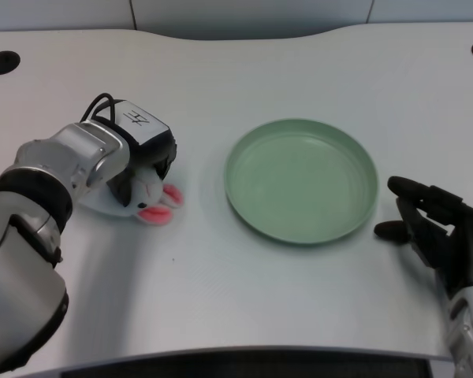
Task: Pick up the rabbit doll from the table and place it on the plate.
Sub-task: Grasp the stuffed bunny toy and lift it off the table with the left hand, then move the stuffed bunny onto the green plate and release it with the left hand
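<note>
Rabbit doll (151, 201) lies on the white tabletop (244, 307), well to the left of the green plate (300, 180), and that plate is the landmark I steer by. From my head view I see the doll as a small white plush with pink-lined ears pointing toward the plate, its body mostly hidden under my left robot hand (142, 153). The doll looks to be resting on the tabletop rather than lifted, with its shadow tight beneath it.

My left robot hand sits right on top of the doll, its black housing covering the doll's upper part and dark fingers reaching down around the white body. They touch the plush, but I cannot tell from this angle whether they have actually clamped it or only rest against it. The silver left forearm (31, 236) runs back from the hand, away from the plate, to the lower left corner of the picture.

The plate is round, shallow and pale green, with a raised rim, and nothing lies in it. It stands apart from the doll, with a strip of bare tabletop between the pink ears and the plate's near rim.

On the plate's far side from the doll, my right robot hand (433, 232) rests near the rim without touching it, fingers loosely curled.
</note>
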Motion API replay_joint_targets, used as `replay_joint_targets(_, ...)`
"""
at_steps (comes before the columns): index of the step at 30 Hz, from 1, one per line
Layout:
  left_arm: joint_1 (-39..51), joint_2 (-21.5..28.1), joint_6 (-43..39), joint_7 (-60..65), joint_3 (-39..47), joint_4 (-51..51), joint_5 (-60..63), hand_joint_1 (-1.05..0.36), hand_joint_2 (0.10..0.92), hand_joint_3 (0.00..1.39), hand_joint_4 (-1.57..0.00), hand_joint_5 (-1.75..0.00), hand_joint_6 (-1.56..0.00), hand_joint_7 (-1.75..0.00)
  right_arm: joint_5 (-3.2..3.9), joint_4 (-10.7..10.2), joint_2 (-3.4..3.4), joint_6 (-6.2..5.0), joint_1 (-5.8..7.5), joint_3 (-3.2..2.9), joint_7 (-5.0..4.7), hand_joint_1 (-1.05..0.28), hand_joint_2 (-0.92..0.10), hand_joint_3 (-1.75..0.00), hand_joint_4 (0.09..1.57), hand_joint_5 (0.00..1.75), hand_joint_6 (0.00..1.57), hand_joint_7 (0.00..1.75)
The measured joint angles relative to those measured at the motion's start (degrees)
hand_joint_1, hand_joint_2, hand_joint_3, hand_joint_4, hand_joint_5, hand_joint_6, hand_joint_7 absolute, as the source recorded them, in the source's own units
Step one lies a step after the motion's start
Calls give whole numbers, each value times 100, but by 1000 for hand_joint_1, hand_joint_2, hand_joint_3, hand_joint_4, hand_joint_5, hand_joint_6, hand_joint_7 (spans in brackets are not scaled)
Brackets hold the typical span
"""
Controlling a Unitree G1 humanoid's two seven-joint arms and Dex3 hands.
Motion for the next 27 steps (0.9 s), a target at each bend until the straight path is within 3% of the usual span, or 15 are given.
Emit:
replay_joint_targets(2,1,2,-55,-54,108,-2,-134,-163,787,11,-668,-1501,-837,-931,-3,2,0,-4,0,0,-3,-411,-921,-168,879,848,1036,11)
replay_joint_targets(3,2,5,-101,-62,204,-7,-233,-150,791,12,-657,-1621,-713,-1308,-3,0,0,-4,0,0,-7,-412,-921,-167,881,849,1035,10)
replay_joint_targets(4,3,14,-167,-64,339,-17,-382,-133,809,21,-699,-1695,-664,-1567,-2,-2,1,-3,1,0,-9,-408,-921,-166,881,848,1034,9)
replay_joint_targets(6,2,27,-256,-53,582,-60,-628,-124,819,25,-724,-1733,-640,-1699,1,-9,2,-3,1,0,-8,-405,-921,-166,881,847,1033,9)
replay_joint_targets(9,14,26,-308,-107,1121,-100,-1182,-108,837,33,-841,-1745,-663,-1741,-6,-19,5,-2,3,3,-28,-406,-921,-165,888,849,1037,11)
replay_joint_targets(15,47,62,-529,-268,1819,-275,-1887,-144,850,38,-824,-1746,-639,-1746,-13,-18,6,17,4,12,-91,-397,-921,-170,883,842,1030,7)
replay_joint_targets(21,57,101,-686,-356,2386,-435,-2453,-173,859,38,-785,-1746,-611,-1746,-6,-10,8,23,3,14,-100,-404,-921,-166,891,849,1035,9)
replay_joint_targets(27,57,-3,-713,-534,2845,-645,-2948,-181,852,30,-843,-1746,-656,-1746,-12,24,12,20,-5,20,-100,-398,-921,-172,889,846,1029,5)
